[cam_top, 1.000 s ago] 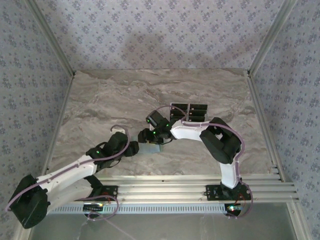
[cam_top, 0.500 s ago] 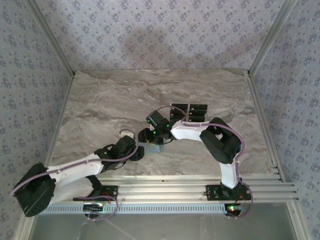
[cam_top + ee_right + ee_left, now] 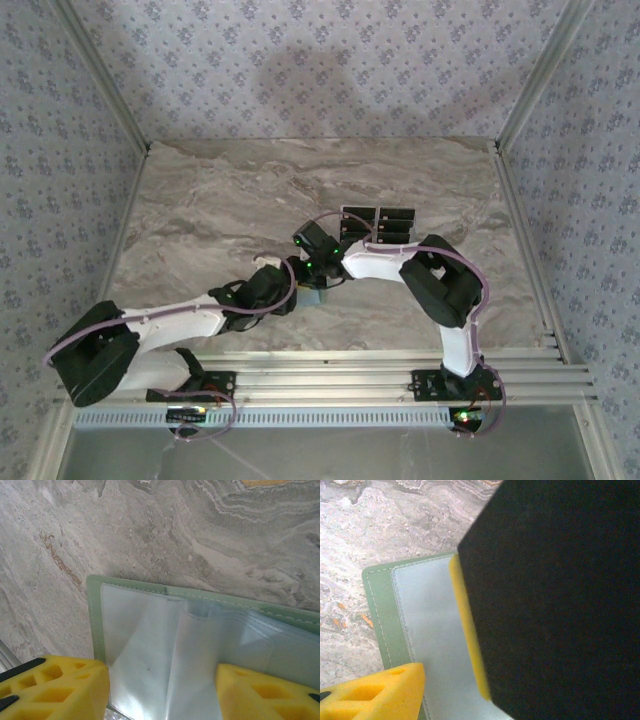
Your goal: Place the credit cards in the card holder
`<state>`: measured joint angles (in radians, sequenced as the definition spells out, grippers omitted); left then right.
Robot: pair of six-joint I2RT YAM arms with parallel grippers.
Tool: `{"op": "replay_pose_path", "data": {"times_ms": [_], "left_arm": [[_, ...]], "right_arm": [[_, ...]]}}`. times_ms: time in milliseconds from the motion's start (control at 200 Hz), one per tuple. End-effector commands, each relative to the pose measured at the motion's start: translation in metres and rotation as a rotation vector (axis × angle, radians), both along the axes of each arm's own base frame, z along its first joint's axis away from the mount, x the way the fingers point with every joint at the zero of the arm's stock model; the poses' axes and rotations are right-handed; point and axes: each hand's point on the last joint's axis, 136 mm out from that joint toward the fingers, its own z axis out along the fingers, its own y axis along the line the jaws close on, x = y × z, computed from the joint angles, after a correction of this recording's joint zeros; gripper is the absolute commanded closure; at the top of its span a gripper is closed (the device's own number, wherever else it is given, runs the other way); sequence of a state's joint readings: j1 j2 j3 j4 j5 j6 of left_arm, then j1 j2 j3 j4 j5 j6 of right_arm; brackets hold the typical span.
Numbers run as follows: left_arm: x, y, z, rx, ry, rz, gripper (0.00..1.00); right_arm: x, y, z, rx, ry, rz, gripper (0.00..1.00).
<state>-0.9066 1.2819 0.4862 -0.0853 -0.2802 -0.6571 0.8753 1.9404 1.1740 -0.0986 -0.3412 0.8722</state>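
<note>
The card holder (image 3: 312, 296) lies open on the marble table just in front of the arms, pale green (image 3: 376, 611) with clear plastic sleeves (image 3: 145, 645). My right gripper (image 3: 161, 682) is open, one yellow finger on each side of a raised sleeve, low over the holder. My left gripper (image 3: 288, 290) has come in from the left over the holder. One yellow finger (image 3: 375, 695) stands wide of centre with only the sleeve beside it. A large black shape with a yellow edge (image 3: 555, 605) hides its other finger. The credit cards (image 3: 378, 224) lie in a dark block behind the right arm.
Aluminium rails (image 3: 400, 380) run along the near table edge, and frame posts rise at the back corners. Patterned walls close in the table on three sides. Bare marble (image 3: 220, 190) stretches left of and behind the holder.
The left arm has swung right, bringing its gripper from the left up to the card holder beside the right gripper. The right arm and the cards have stayed put.
</note>
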Motion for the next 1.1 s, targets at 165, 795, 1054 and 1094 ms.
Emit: {"op": "replay_pose_path", "data": {"times_ms": [165, 795, 1054, 1094], "left_arm": [[0.004, 0.003, -0.009, 0.112, 0.006, 0.010, 0.39], [0.001, 0.004, -0.013, 0.102, 0.017, 0.020, 0.40], [0.002, 0.002, -0.010, 0.092, 0.010, 0.014, 0.40], [0.002, 0.001, -0.009, 0.090, 0.009, 0.011, 0.40]], "right_arm": [[-0.004, -0.012, -0.004, -0.008, 0.040, -0.015, 0.40], [0.000, -0.042, 0.000, -0.027, 0.006, -0.088, 0.39], [0.000, -0.028, -0.005, -0.022, 0.021, -0.055, 0.40], [0.000, -0.025, -0.005, -0.021, 0.021, -0.049, 0.40]]}}
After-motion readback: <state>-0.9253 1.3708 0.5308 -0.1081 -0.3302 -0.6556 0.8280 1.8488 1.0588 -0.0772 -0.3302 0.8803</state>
